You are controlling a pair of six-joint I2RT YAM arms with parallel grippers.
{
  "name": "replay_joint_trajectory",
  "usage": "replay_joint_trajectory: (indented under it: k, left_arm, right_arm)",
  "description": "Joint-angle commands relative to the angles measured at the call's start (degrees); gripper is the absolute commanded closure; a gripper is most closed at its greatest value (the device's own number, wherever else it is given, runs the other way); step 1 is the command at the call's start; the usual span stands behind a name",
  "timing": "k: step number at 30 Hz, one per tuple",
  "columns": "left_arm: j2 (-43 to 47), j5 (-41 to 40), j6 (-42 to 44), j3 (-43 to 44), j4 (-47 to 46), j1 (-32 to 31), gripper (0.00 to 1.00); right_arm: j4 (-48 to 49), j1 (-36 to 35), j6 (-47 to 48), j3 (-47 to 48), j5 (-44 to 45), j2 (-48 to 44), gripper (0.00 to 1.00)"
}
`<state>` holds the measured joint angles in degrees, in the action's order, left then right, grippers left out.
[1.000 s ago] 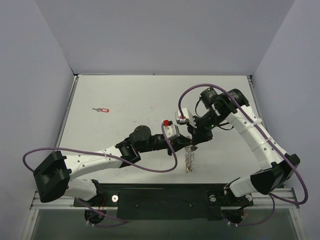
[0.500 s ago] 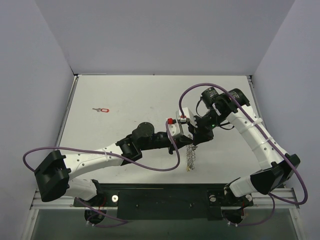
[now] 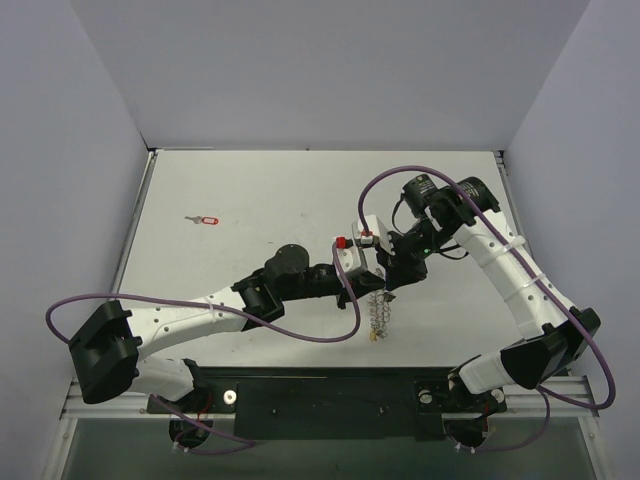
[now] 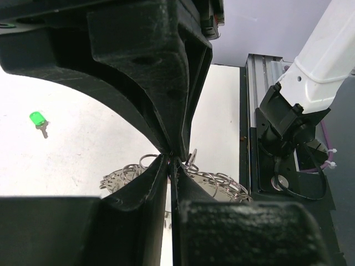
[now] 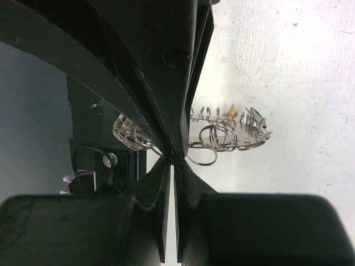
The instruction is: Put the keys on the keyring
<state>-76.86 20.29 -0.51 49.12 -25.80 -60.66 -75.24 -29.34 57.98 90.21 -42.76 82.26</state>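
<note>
Top external view first: both arms meet over the near-middle of the table (image 3: 250, 190), a little right of centre, and the keyring (image 3: 379, 315) hangs between them as a thin silvery chain, its lower end well above the surface.

Right gripper (image 3: 388, 290) has the top of it. In the right wrist view, the right gripper's (image 5: 171, 156) jaws are pressed together with the keyring's (image 5: 233, 133) wire running straight into the tips, so that's a firm pinch. There's a small yellow bit among the loops.

Left gripper (image 3: 372, 278) is right beside it, nose to nose. From the left wrist, the left gripper (image 4: 172, 158) is down to a narrow slit at the tips, with the keyring (image 4: 219, 180) spread just behind. Whether it pinches a loop or only rests against one, I cannot tell.

Now the keys. The red key (image 3: 205, 219) lies alone near the left edge, well apart from both grippers. Its long axis runs along the far edge, blade towards the left edge, red head towards the middle. The green key (image 4: 36, 118) shows on the table only in the left wrist view.

My read: the left arm is much the nearer, but it is to take the ring, so the fetch falls to the right. The red key lies away to its left and farther back, while the left keeps the ring up.
</note>
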Motion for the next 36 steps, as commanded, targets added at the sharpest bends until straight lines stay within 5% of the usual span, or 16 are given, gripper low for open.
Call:
replay_joint_trajectory:
  k: [1,7,9,13,15,16,20,27,36]
  left_arm:
    - [-0.2,0.4,0.2,2.6,1.3,-0.2,0.83]
    - [-0.2,0.7,0.2,2.9,0.8,-0.2,0.84]
    - [-0.2,1.4,0.1,2.9,0.3,-0.2,1.0]
    - [0.3,1.2,-1.1,1.7,-1.6,-0.2,1.0]
    - [1.3,-0.2,-2.6,-0.8,-6.9,-0.1,1.0]
    - [2.6,-1.9,-3.3,-1.9,-8.8,0.0,1.0]
    - [6.6,-5.6,-8.8,-12.4,-27.7,0.5,1.0]
    - [3.6,-18.3,-21.2,-25.1,-68.4,0.7,1.0]
    - [2.9,-22.4,-21.9,-15.6,-68.5,0.5,1.0]
  right_arm:
    - [-9.7,0.1,0.3,0.6,-3.3,-1.0,1.0]
    - [-9.7,0.1,0.3,0.5,-3.6,-1.0,1.0]
    - [-9.7,0.1,0.3,0.2,-3.6,-1.2,1.0]
    - [-9.1,0.5,-0.2,-0.1,-4.4,-1.6,1.0]
    - [-8.5,1.6,-1.2,-0.4,-5.8,-1.9,0.81]
    - [-8.3,2.8,-1.4,-0.3,-6.5,-2.3,0.64]
    - [-9.2,8.4,-0.2,0.7,-12.8,-4.3,0.51]
    - [-8.1,11.5,-1.3,0.0,-23.9,-5.7,0.53]
    - [3.3,12.6,-21.9,1.2,-27.3,-5.7,0.55]
